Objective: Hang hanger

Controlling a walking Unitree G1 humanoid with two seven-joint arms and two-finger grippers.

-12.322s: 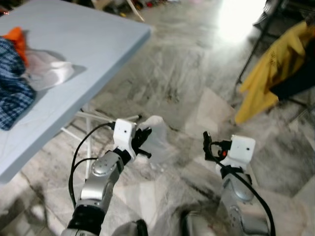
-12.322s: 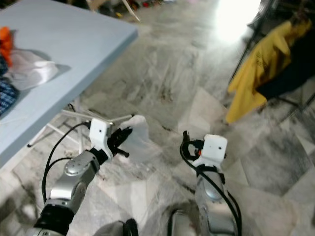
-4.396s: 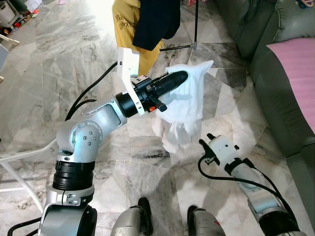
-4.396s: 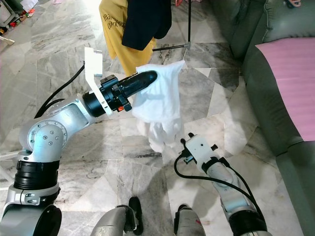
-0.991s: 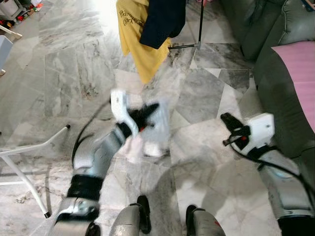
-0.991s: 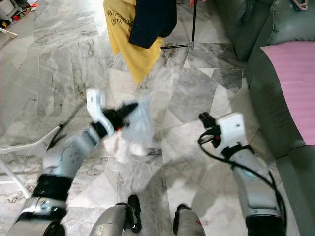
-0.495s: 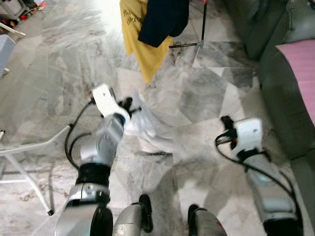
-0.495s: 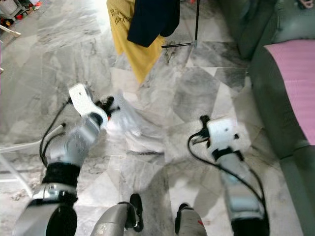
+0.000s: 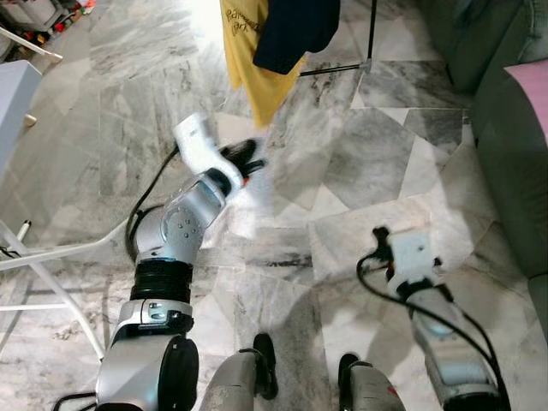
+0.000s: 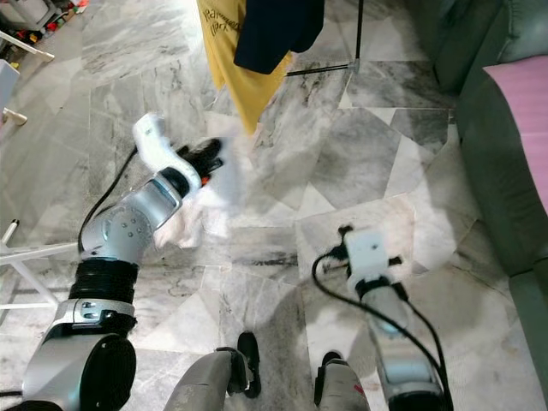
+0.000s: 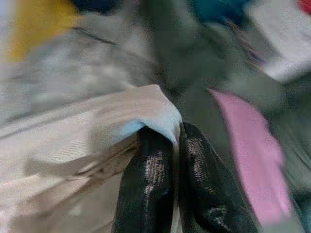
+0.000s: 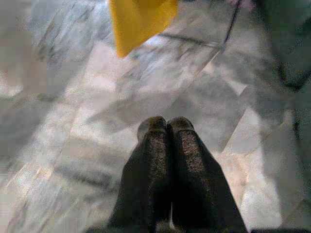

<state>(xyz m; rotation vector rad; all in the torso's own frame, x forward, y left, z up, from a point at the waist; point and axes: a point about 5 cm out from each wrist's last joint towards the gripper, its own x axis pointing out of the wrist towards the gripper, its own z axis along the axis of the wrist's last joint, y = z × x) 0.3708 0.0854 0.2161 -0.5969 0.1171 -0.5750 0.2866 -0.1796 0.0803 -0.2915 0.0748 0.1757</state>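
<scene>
My feet stand on the grey marble floor at the near edge of the head views. My right arm is bent low in front of me, forearm rising from beside my right foot, and my right gripper is held well above the tiles with its two black fingers pressed flat together, holding nothing.

My left arm reaches up and forward from the shoulder, elbow bent, wrist angled toward the clothes ahead. My left gripper is pinched tight on a white garment; in the left wrist view the pale cloth drapes over and beside my fingers, one fold caught between them. The cloth hangs blurred below the gripper, trailing toward the floor. I cannot make out a hanger inside it.

To my left stand the white legs of a folding table. Farther ahead, a yellow shirt and a dark navy garment hang from a black rack, whose thin pole meets the floor beyond them. On my right is a grey-green sofa with a pink cushion.
</scene>
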